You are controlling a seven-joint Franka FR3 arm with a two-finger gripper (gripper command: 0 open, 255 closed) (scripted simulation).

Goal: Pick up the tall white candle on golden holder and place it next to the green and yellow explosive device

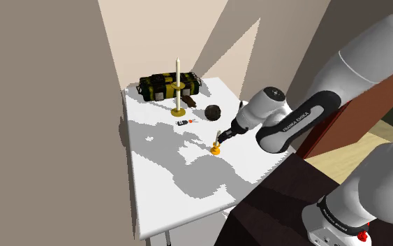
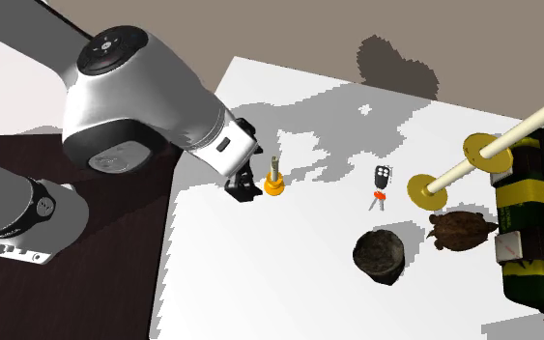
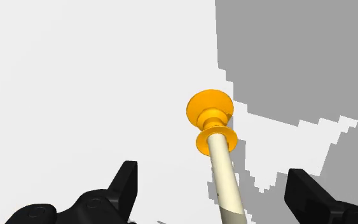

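Centrally on the white table [image 1: 167,185], the cream candle [image 3: 225,175] on its orange-gold holder stands upright between the fingers of the gripper [image 3: 212,172] (jaws released, not touching it). The green-and-yellow device [image 1: 161,85] lies well apart at the far end, just behind a taller candle [image 1: 178,84].

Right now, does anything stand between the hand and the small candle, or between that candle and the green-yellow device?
Nothing between the hand and the small candle; the open fingers flank it without touching. Towards the device lie a key fob and a dark lump, and a taller candlestick stands before it.
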